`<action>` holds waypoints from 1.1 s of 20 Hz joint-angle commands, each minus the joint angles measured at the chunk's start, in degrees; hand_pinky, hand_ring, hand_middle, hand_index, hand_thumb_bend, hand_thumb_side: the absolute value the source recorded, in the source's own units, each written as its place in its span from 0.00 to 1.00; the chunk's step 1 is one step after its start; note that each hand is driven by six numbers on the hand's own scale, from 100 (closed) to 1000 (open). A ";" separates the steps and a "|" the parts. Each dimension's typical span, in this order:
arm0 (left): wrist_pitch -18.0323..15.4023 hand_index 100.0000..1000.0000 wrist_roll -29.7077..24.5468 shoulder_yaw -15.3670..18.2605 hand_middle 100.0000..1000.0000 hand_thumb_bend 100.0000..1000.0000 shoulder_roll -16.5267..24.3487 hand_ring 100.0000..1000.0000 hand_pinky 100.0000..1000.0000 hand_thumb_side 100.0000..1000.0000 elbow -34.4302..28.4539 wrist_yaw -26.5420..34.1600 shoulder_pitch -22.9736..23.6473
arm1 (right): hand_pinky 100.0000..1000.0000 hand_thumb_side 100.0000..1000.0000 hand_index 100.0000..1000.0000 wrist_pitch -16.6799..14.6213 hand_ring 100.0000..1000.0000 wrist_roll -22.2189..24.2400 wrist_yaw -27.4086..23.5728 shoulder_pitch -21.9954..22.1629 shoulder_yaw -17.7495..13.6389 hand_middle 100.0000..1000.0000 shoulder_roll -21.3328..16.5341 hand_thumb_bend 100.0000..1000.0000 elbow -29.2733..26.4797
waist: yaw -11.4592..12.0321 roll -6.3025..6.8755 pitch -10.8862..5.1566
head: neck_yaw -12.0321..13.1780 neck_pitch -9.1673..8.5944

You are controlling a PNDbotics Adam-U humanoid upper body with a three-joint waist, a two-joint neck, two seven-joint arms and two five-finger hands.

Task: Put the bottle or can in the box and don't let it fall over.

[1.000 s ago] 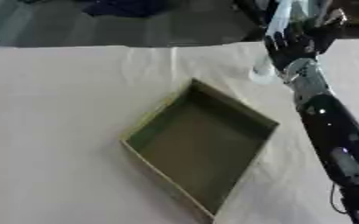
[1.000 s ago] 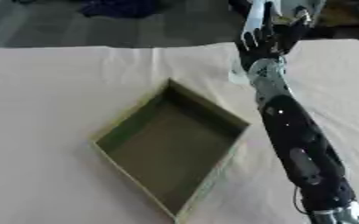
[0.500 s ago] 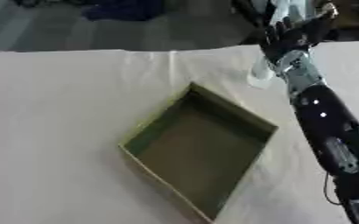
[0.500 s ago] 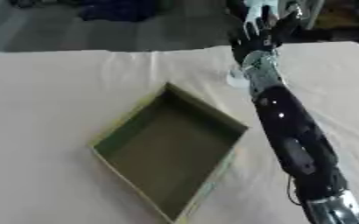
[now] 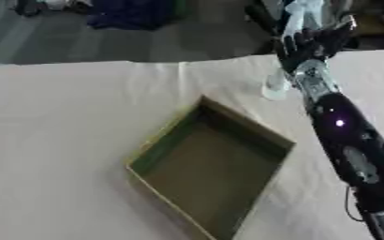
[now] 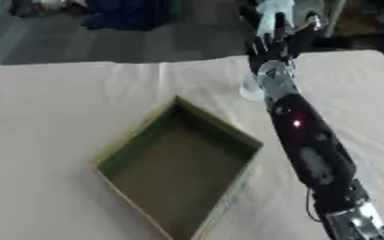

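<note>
At two o'clock on the counter (image 5: 72, 122), the right hand (image 5: 312, 44) is open beside the clear bottle (image 5: 287, 51), standing upright. The open green box (image 5: 211, 164) lies near, at its seven o'clock, with bare cloth between.

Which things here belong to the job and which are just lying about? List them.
Job: clear bottle, standing on the table; green box; right hand at the bottle.
Lying about: dark blue bundle beyond the table; white tablecloth.
</note>
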 commanded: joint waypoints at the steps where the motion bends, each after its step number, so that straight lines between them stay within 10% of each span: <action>1: -0.04 0.78 -0.33 0.12 0.81 0.51 0.57 0.93 1.00 0.66 -0.81 0.28 -0.51 | 0.00 1.00 0.98 -0.81 0.00 0.34 0.55 -1.90 -0.72 0.00 -1.95 0.19 -0.45 | 0.15 0.15 -0.41 | -0.32 -0.93; 22: -0.02 0.78 -0.73 -0.21 0.81 0.50 0.24 0.93 1.00 0.67 -0.94 0.46 -0.94 | 0.00 1.00 0.96 -2.13 0.00 1.70 -4.04 -7.11 -1.25 0.00 -4.74 0.20 5.80 | 1.12 0.24 0.82 | -1.79 -2.31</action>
